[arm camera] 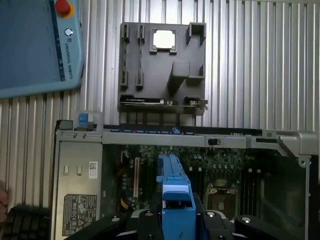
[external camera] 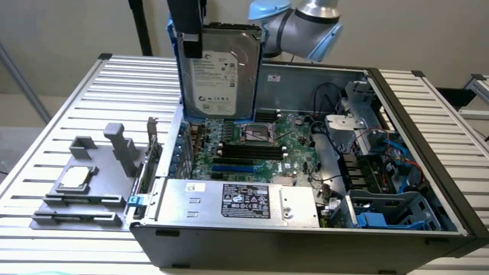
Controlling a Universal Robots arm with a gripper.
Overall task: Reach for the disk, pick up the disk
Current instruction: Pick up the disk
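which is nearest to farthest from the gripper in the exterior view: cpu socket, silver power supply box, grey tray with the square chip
1. Black-framed CPU socket, just below the gripper holding the blue-framed disk.
2. Silver power supply box, at the case's front.
3. Grey plastic tray, outside the case, exterior view's left.

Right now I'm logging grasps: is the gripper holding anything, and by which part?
Yes: the gripper holds the disk upright above the open computer case, gripped at its upper edge, on the blue caddy.
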